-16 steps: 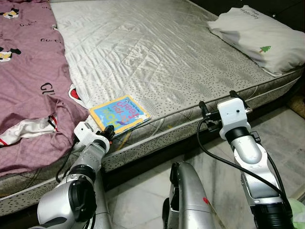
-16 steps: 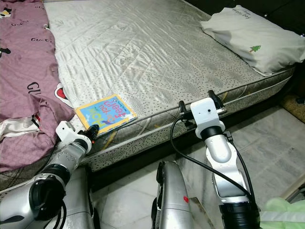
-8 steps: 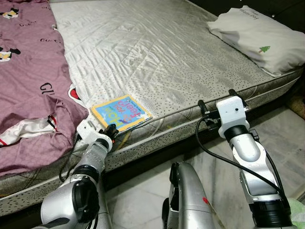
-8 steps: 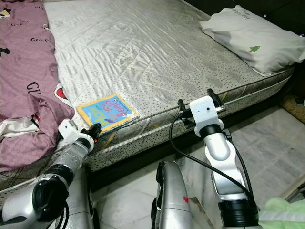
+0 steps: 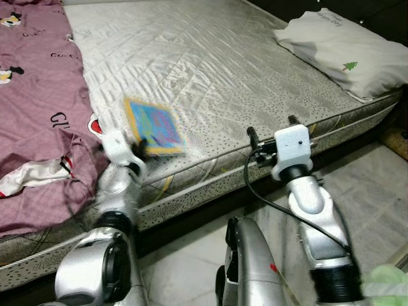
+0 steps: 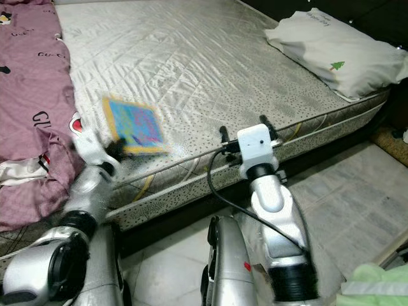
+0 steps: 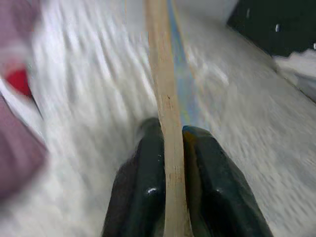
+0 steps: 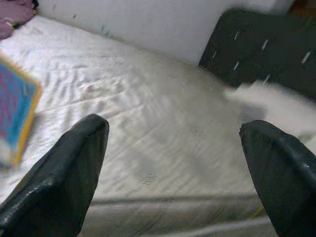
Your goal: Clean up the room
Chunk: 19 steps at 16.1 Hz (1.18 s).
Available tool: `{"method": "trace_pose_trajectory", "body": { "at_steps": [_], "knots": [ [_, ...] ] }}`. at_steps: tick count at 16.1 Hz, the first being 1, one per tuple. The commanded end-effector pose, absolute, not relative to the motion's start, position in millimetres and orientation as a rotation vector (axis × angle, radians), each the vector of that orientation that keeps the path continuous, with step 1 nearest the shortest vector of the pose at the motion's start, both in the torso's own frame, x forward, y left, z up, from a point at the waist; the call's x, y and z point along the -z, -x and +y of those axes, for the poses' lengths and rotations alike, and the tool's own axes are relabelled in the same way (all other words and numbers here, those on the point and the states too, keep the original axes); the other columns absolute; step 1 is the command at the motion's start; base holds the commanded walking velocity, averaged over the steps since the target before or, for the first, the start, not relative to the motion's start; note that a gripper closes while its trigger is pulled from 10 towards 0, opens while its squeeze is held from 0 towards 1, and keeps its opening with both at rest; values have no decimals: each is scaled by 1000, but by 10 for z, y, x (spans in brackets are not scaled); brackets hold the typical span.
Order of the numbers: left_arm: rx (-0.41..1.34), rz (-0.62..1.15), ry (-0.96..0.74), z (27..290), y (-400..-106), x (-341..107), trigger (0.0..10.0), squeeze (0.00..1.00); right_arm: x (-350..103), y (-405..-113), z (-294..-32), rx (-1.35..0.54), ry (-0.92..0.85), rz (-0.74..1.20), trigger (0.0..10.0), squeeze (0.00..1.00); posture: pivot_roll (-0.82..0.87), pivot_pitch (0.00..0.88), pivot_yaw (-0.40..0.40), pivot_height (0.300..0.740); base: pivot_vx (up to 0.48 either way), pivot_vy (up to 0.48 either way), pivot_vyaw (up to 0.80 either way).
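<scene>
A thin children's book (image 5: 153, 126) with a blue cover and yellow border is lifted off the grey mattress (image 5: 210, 70), tilted up and blurred. My left gripper (image 5: 135, 150) is shut on its near edge; in the left wrist view both black fingers (image 7: 143, 187) pinch the book's edge (image 7: 165, 108). My right gripper (image 5: 271, 131) is open above the mattress's front edge, to the right of the book, with nothing between its fingers (image 8: 64, 168). The book (image 8: 15, 111) appears at one side of the right wrist view.
A purple printed blanket (image 5: 38, 115) covers the bed's left part. A white pillow (image 5: 344, 51) with a small green tree lies at the bed's far right. Pale marble floor (image 5: 376, 191) runs along the bed's near side. A dark headboard (image 8: 276, 54) stands beyond the pillow.
My left gripper has raised the book from lying flat on the mattress to tilted in the air. The right arm has shifted left and slightly forward.
</scene>
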<state>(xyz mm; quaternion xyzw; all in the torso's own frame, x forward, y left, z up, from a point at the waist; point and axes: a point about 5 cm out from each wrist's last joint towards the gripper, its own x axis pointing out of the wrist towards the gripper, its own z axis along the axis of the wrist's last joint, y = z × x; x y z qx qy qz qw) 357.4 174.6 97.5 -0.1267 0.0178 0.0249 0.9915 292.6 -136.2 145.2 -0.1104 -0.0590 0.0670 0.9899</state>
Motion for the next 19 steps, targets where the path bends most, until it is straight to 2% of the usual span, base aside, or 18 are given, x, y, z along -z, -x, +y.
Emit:
{"method": "trace_pose_trajectory", "body": {
  "at_steps": [1, 5, 9, 10, 11, 14, 16, 19],
  "knots": [
    [-66, -78, 153, 1811, -3551, -1177, 0, 0, -1256, -2904, -1365, -120, 155, -21, 10000, 0, 60, 0, -27, 491, 0, 0, 0],
    [-85, -136, -41, 1927, -3066, -1309, 0, 0, -1119, -2978, -1248, -112, -22, 42, 10000, 0, 131, 0, -3, 491, 0, 0, 0],
    [-93, -98, -159, 1896, -2822, -1297, 0, 0, -1114, -3002, -1138, -138, -91, 50, 10000, 0, 146, 0, -4, 491, 0, 0, 0],
    [-107, -89, -156, 1885, -2814, -1272, 7922, 0, -1118, -3006, -1131, -141, -91, 46, 10000, 0, 144, 0, -3, 491, 0, 0, 0],
    [-145, -95, -203, 1867, -2806, -1283, 10000, 0, -1118, -3014, -1137, -139, -108, 45, 10000, 0, 141, 0, -4, 491, 0, 0, 0],
    [-122, -76, -185, 1764, -2788, -1276, 10000, 0, -1151, -3024, -1134, -158, -160, 32, 10000, 0, 135, 0, -14, 491, 0, 0, 0],
    [-24, -72, -149, 1696, -2715, -1215, 10000, 0, -1194, -3040, -1117, -180, -195, 20, 10000, 0, 133, 0, -19, 515, 0, 0, 0],
    [-32, -39, -144, 1660, -2677, -1145, 10000, 0, -1212, -3048, -1109, -184, -203, 17, 10000, 0, 131, 0, -21, 555, 0, 0, 0]
  ]
}}
